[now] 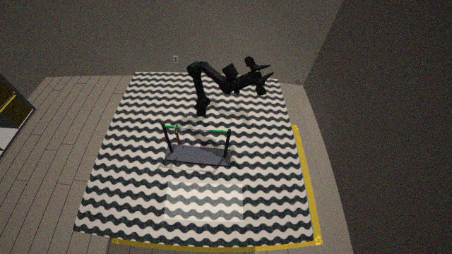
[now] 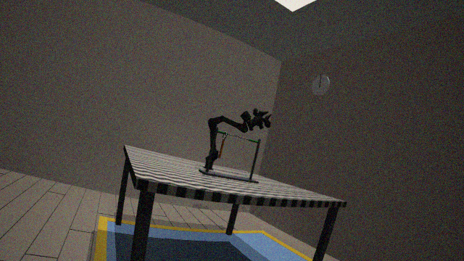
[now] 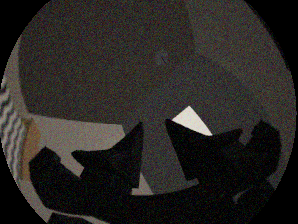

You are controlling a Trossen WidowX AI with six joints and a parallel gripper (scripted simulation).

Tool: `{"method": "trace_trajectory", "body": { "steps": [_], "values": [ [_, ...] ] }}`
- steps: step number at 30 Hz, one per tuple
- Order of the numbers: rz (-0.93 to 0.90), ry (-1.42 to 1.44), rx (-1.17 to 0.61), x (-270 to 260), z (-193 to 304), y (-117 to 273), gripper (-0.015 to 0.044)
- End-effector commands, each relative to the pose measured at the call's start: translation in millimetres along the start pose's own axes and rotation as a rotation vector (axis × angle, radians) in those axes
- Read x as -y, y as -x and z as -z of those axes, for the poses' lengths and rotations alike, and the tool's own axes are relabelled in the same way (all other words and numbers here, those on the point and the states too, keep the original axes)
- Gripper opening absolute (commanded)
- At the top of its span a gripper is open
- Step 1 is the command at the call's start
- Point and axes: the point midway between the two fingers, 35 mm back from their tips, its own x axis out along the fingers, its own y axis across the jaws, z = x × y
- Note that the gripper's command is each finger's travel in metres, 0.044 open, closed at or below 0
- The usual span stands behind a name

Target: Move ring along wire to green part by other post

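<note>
The ring (image 1: 176, 129) (image 2: 225, 135) hangs around the wire near the inner end of the left green part (image 1: 169, 126). Its orange handle (image 1: 178, 140) (image 2: 222, 148) points down. The thin grey wire (image 1: 198, 130) (image 2: 237, 136) runs to the right green part (image 1: 220, 131) (image 2: 254, 141) at the right post (image 1: 227, 144) (image 2: 255, 159). The left post (image 1: 167, 139) stands beside the ring's end. My gripper (image 1: 272, 69) (image 2: 270, 114) (image 3: 154, 123) is partly open and empty, raised behind and right of the wire, well apart from ring and handle. The ring is out of the wrist view.
The posts stand on a grey base (image 1: 198, 155) (image 2: 232, 176) on the wavy-striped table (image 1: 127, 197) (image 2: 174, 177). My arm (image 1: 198, 85) (image 2: 214, 134) rises behind the base and bends right. A blue rug with a yellow border lies on the floor under the table.
</note>
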Motion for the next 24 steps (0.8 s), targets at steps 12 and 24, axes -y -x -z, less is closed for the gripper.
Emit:
{"method": "trace_trajectory", "body": {
  "steps": [12, 24],
  "values": [
    [-0.346, -0.193, -0.055, -81.8, 51.4, 98.3, 0.0160],
    [-0.590, -0.424, -0.215, -121.8, 79.6, 194.8, 0.0160]
  ]
}}
